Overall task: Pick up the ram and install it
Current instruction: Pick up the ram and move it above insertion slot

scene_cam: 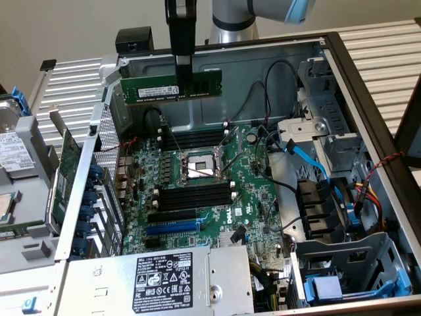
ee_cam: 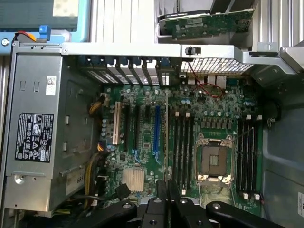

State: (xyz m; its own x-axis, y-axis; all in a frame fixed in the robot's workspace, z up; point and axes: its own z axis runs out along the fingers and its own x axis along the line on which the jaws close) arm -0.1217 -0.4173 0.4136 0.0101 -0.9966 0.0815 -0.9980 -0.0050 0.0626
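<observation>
My pincer (scene_cam: 183,79) is clamped on the ram (scene_cam: 148,90), which sticks out level to either side of my fingertips. Below the pincer, well apart from it, lies the motherboard (scene_cam: 253,197) with its black memory slots (scene_cam: 194,195).

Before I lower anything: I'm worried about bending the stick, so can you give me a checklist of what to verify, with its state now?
1. Gripper shut on the ram: ok.
2. Ram hanging clear above the motherboard: ok.
3. Ram parallel to the memory slots in the wrist view: ok.
4. Memory slots empty: ok.
5. Slot end clips open: cannot tell.
6. Ram exactly over one slot: cannot tell.
</observation>
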